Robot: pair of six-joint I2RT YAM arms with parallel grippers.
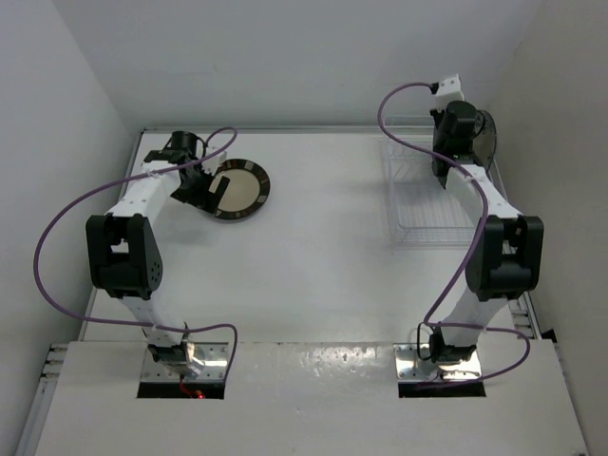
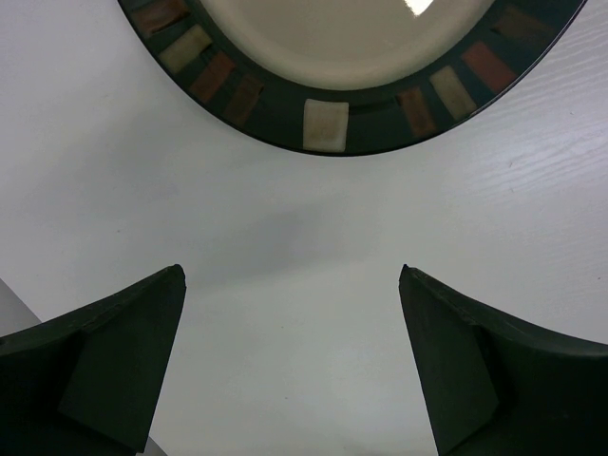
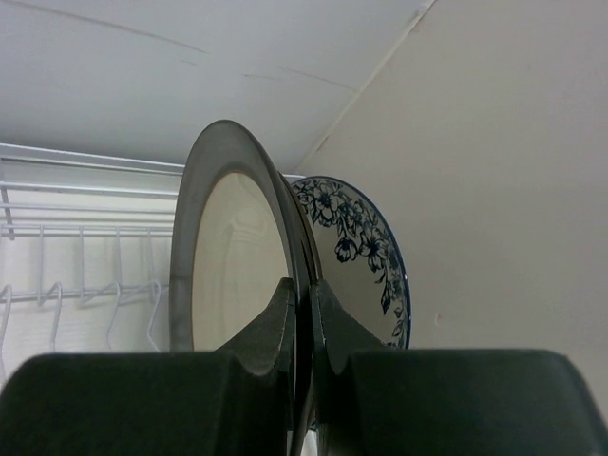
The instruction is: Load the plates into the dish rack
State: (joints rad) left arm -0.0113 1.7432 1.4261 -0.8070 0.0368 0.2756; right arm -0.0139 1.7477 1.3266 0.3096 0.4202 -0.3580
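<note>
My right gripper (image 3: pixel 302 290) is clamped on the rim of a silver-rimmed plate (image 3: pixel 228 256), held on edge over the far end of the rack (image 3: pixel 76 237). A dark-edged plate and a floral plate (image 3: pixel 366 247) stand upright just beyond it, beside the right wall (image 3: pixel 503 190); I cannot tell whether the plates touch. My left gripper (image 2: pixel 290 275) hangs with its fingers wide apart, holding nothing, just short of the brown plate (image 2: pixel 323 123), which lies flat on the white table (image 2: pixel 285 218) at far left. Plain white walls close in the table. I count four plates and one rack.
</note>
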